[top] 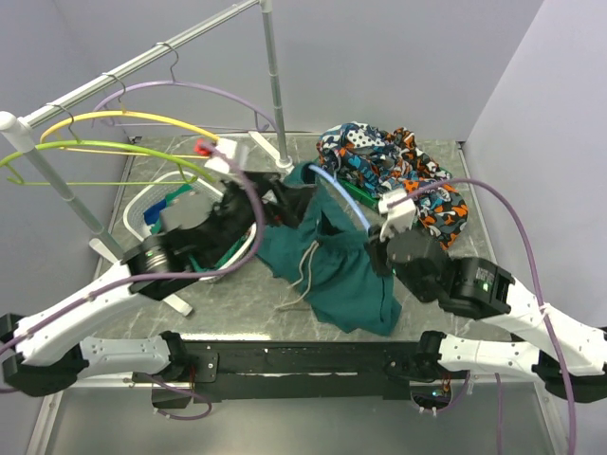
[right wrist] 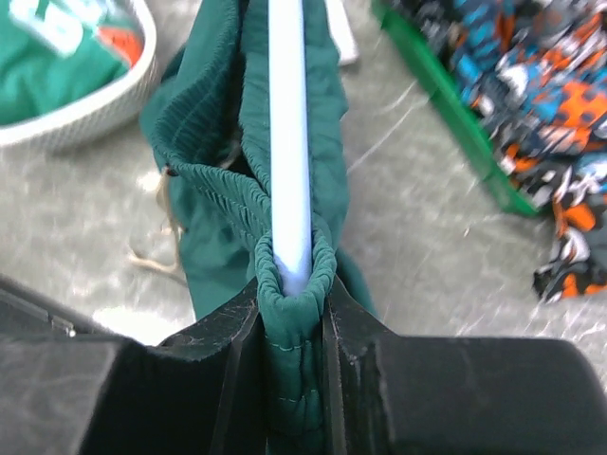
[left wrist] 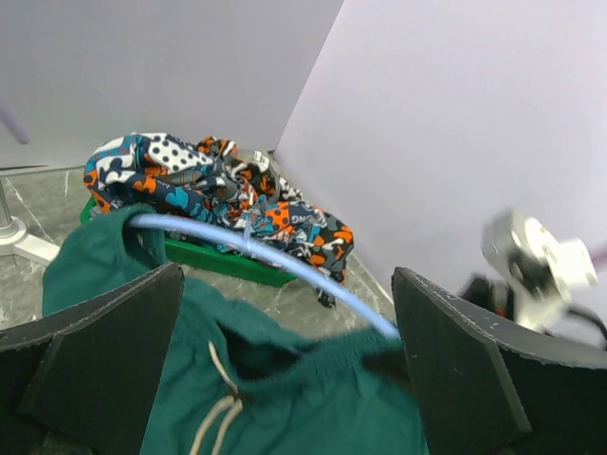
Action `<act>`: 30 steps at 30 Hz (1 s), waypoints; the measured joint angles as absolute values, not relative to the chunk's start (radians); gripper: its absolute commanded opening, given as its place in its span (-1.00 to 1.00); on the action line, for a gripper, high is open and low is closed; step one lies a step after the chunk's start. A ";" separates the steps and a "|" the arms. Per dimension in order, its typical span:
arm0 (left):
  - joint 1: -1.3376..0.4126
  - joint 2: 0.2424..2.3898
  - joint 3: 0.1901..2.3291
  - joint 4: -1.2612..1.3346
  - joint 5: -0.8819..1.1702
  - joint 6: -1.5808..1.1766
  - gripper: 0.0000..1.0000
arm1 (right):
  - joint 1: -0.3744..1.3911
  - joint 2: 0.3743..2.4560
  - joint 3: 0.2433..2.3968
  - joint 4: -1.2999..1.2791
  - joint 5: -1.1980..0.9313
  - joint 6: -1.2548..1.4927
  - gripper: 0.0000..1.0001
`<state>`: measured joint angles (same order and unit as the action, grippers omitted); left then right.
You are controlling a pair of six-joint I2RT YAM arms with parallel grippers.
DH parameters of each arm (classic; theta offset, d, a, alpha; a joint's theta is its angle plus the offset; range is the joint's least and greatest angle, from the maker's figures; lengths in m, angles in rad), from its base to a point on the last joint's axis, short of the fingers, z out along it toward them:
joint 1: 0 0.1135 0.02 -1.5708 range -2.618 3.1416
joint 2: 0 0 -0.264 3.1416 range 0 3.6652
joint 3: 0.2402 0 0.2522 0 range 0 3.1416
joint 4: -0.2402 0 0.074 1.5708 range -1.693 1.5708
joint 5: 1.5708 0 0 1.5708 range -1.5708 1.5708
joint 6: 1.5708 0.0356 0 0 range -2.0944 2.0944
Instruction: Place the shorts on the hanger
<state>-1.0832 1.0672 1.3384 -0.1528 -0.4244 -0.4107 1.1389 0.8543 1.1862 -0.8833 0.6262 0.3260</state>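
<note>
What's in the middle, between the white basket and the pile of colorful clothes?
The green shorts, with the light-blue hanger lying inside their waistband. The right wrist view shows it best, and there the right hand pinches the waistband.

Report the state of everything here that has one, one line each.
left gripper, open, holding nothing
right gripper, shut on shorts waistband and hanger end
shorts, waistband hooked over hanger, rest hanging down
hanger, both arms inside waistband
white basket, holds green garment
</note>
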 measured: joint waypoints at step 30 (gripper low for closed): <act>-1.083 0.755 1.082 -0.261 -0.431 -0.432 0.93 | 0.455 1.376 1.686 -0.464 -0.094 -0.107 -1.00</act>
